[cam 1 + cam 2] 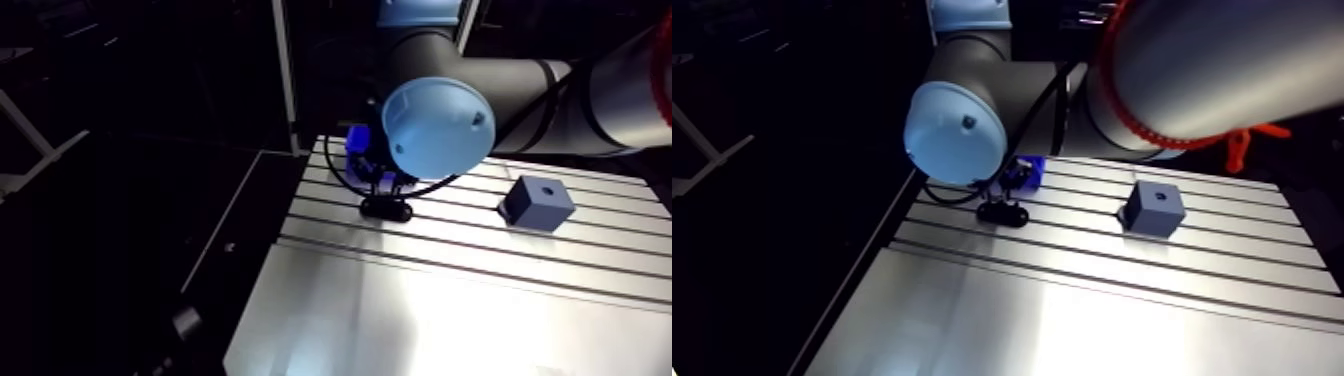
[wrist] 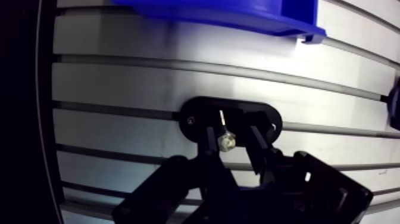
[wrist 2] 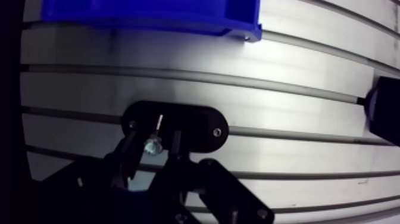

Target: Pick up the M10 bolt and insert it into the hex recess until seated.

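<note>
Tool [image 2: 233,136] stands partly open, my fingers [image 2: 209,142] straddling the M10 bolt [image 2: 226,142] without visibly pinching it. In the arm view its black oval plate [image 1: 385,208] sits mid-frame and the dark blue block [image 1: 537,203] is at right. The bolt is small, stiff steel, probably slick, so I judge the head's hex flats the best hold.
</note>
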You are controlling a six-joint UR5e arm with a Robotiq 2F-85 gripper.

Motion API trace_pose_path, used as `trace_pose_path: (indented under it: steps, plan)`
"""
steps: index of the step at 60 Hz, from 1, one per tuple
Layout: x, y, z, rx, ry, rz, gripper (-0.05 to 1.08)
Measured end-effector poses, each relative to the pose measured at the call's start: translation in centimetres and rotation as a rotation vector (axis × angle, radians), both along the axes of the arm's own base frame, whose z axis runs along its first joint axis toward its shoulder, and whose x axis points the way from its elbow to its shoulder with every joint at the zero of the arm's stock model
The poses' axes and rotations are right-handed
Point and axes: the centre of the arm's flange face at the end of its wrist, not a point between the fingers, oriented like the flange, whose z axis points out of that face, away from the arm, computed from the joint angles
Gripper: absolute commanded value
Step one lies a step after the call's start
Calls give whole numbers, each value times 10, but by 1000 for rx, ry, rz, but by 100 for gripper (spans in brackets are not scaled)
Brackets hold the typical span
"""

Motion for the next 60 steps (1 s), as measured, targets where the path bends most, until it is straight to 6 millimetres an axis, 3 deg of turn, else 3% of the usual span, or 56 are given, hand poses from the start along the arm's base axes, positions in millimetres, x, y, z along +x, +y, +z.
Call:
trace_pose_path:
  steps: [60]
  plan:
    - [1,-1,-2,-7,-5,2,65]
